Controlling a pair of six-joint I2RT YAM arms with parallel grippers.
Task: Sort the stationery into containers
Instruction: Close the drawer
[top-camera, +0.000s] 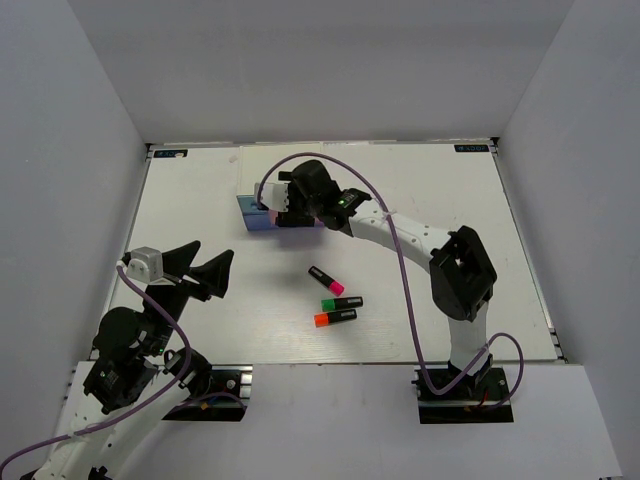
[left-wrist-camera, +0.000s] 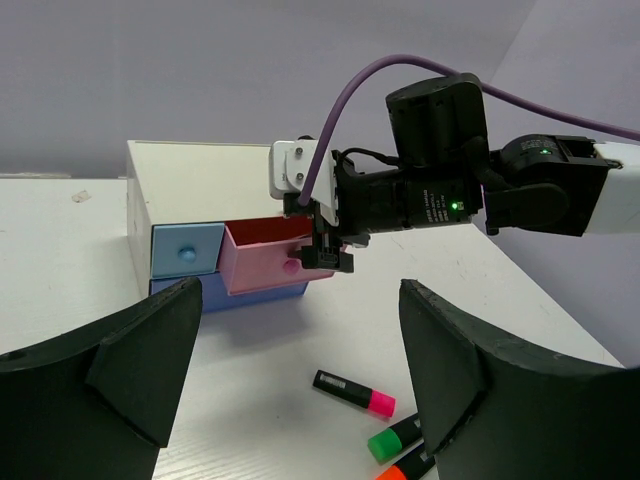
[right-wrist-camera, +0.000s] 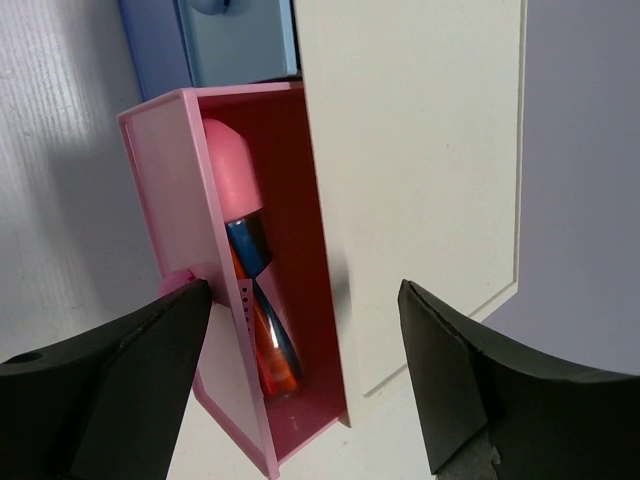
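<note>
1. Across the top view, between pale walls, we see the white surface (top-camera: 200, 200) carrying everything, with both arm bases at its near edge.
2. Toward the far side, left of centre, stands the white-topped drawer unit (left-wrist-camera: 200, 180). Its pink drawer (left-wrist-camera: 265, 262) is pulled out. The light blue drawer (left-wrist-camera: 185, 250) beside it sits closed, and the wide periwinkle drawer (left-wrist-camera: 215, 295) runs beneath both.
3. We find the right gripper (right-wrist-camera: 305, 290) hanging over the open pink drawer with its fingers spread wide and nothing between them. One finger is just beside the drawer's pink knob (right-wrist-camera: 180, 285) (we cannot tell whether they touch).
4. The left gripper (left-wrist-camera: 300, 290) hovers above the near left part of the surface, well apart from the unit. It is spread wide too and carries nothing.
5. Inside the pink drawer lies a pink-capped item (right-wrist-camera: 245, 250) with a shiny blue-and-orange body, stretched along the drawer's length.
6. Out on the middle of the surface lie three short black markers. The pink-ended marker (top-camera: 327, 281) lies at a slant, farthest from the bases. The green-ended marker (top-camera: 342, 302) and the orange-ended marker (top-camera: 336, 318) lie just beside each other, nearly parallel, with the orange one nearest the bases.
</note>
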